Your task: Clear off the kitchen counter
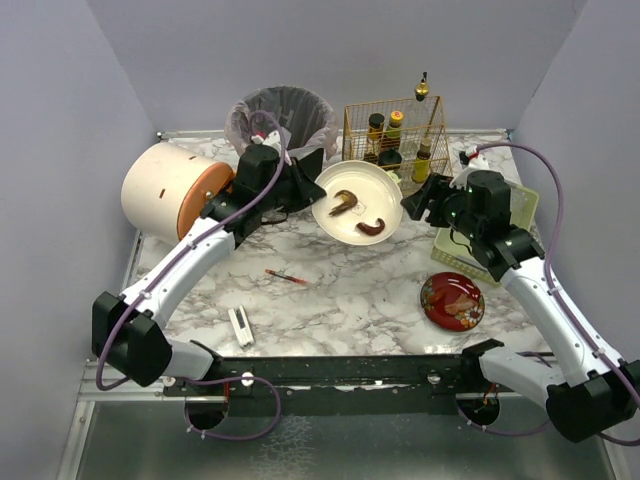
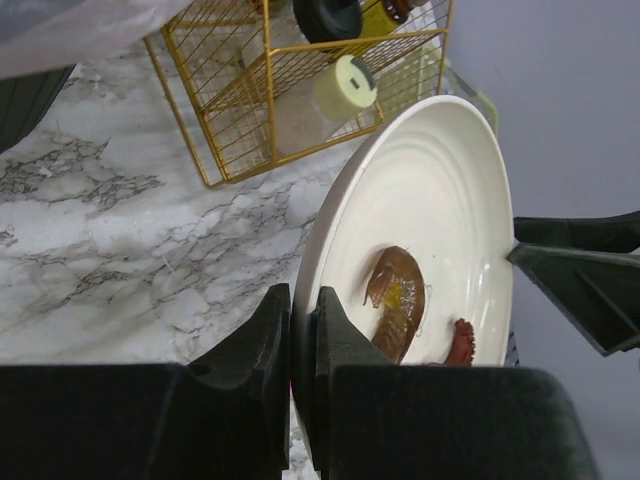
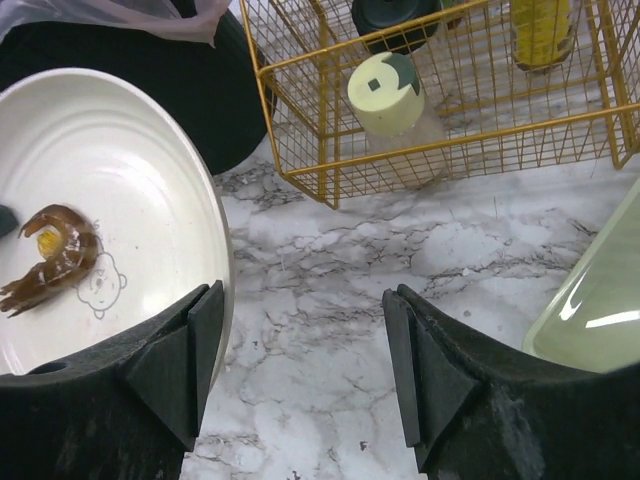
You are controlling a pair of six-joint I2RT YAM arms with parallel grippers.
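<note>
- White marble-patterned table [image 1: 340, 290] fills most of the top view.
- Gold wire basket [image 1: 395, 130] stands at the table's far edge.
- Cream plate [image 1: 357, 203], tilted and just in front of the basket, carries two brown food scraps [image 1: 345, 203].
- Left gripper [image 2: 303, 305] is clamped on the plate's rim.
- Right gripper [image 3: 302, 300] stands with jaws apart beside the opposite rim.

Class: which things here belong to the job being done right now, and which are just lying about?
In hand: left gripper, jaws shut on the white plate; food scraps on it; lined bin, probably their destination.
Lying about: red plate, thin red stick, small white object, wire rack of bottles, cream canister.
</note>
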